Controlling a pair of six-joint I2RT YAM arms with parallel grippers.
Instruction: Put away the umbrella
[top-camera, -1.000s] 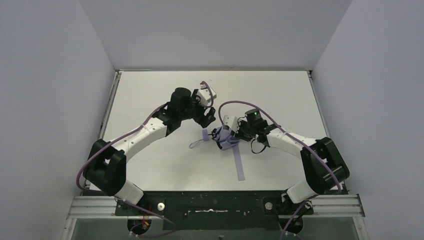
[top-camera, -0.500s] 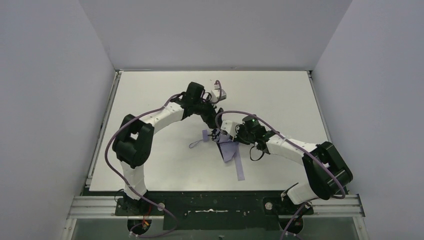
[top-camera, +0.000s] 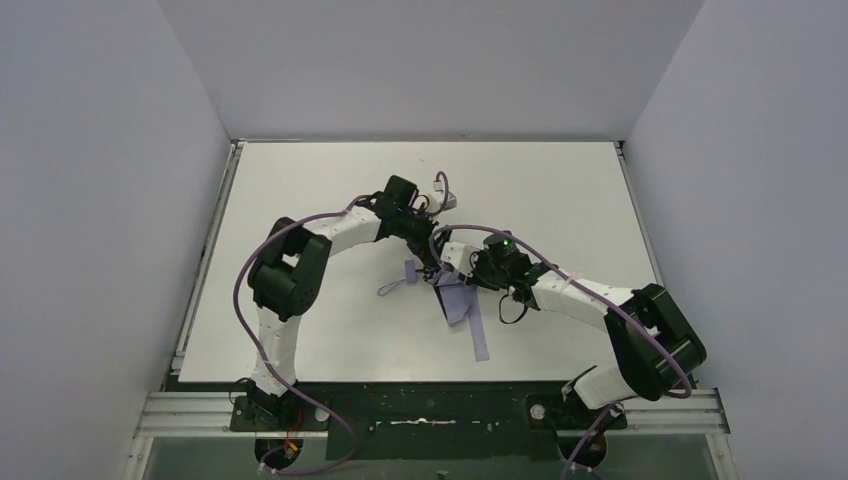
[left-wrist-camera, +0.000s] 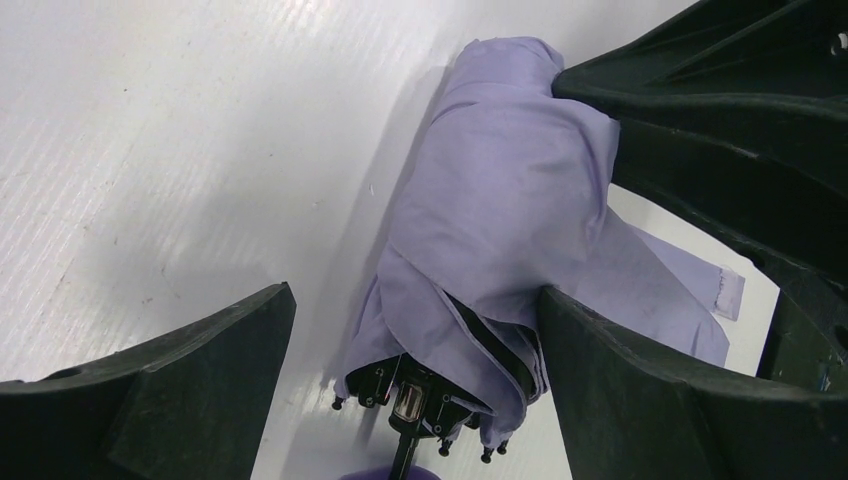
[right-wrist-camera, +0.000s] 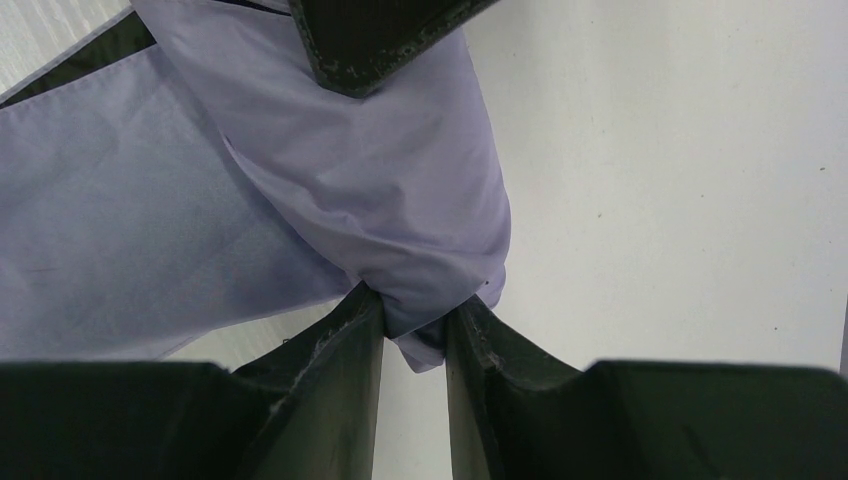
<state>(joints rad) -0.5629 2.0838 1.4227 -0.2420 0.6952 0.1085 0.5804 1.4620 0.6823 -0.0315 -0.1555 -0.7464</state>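
Lavender fabric folding umbrella (top-camera: 456, 297) lies loosely furled on the white table (top-camera: 300, 200), centre of the overhead frame, between both grippers. In the left wrist view the bundle (left-wrist-camera: 500, 220) runs from upper centre to bottom centre, black rib tips (left-wrist-camera: 440, 445) lowest. It sits inside the left gripper (left-wrist-camera: 415, 295).

Loose lavender strap (top-camera: 479, 338) trails toward the frame bottom; thin wrist loop (top-camera: 392, 288) lies lower left of the bundle. The right gripper's black body (left-wrist-camera: 720, 100) crowds the upper right of the left wrist view.

Left gripper is spread wide, straddling the bundle. Its frame-right finger (left-wrist-camera: 650, 400) touches fabric; the other is over bare table. Right gripper (right-wrist-camera: 418, 300) is nearly closed, pinching the fabric's end.
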